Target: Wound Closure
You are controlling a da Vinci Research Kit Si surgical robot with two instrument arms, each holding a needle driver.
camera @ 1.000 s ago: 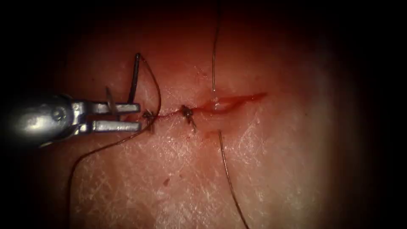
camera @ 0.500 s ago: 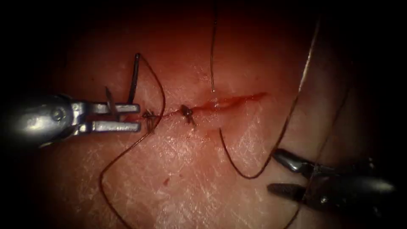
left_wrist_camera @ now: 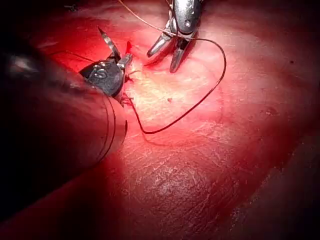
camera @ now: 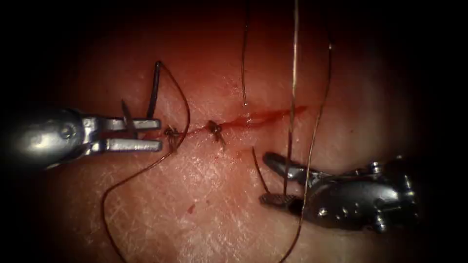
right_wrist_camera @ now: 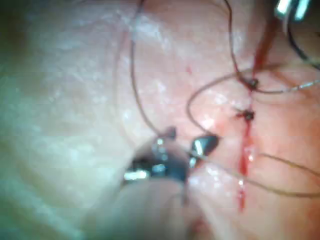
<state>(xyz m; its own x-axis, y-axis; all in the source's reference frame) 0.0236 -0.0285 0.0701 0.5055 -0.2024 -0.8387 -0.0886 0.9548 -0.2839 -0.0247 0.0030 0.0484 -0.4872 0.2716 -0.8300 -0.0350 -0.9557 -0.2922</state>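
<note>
Right tool point(camera: 272, 181) is sitting just below the cut point(camera: 273, 114), near its right end. Jaws are spread and gripping nothing. One strand of thread point(camera: 294, 73) is running straight across the cut and down between the two jaws, so it's lying crosswise to them; a second strand is hanging just right of it, over the tool body. Right wrist view is showing the same: tool point(right_wrist_camera: 187, 140) gaping beside the cut, thread crossing it.

Left tool point(camera: 141, 134) is parked at the cut's left end, jaws also spread. Needle point(camera: 154, 92) is standing against its upper jaw, long axis across the cut, tail end above the cut with thread trailing off it, tip poking up near the jaw hinge. I can't tell whether it's seated in the tissue point(camera: 204, 204).

I'm judging the left arm nearer the needle and the right arm nearer the loose thread. Two knots point(camera: 214, 129) are sitting on the cut between the tools.
</note>
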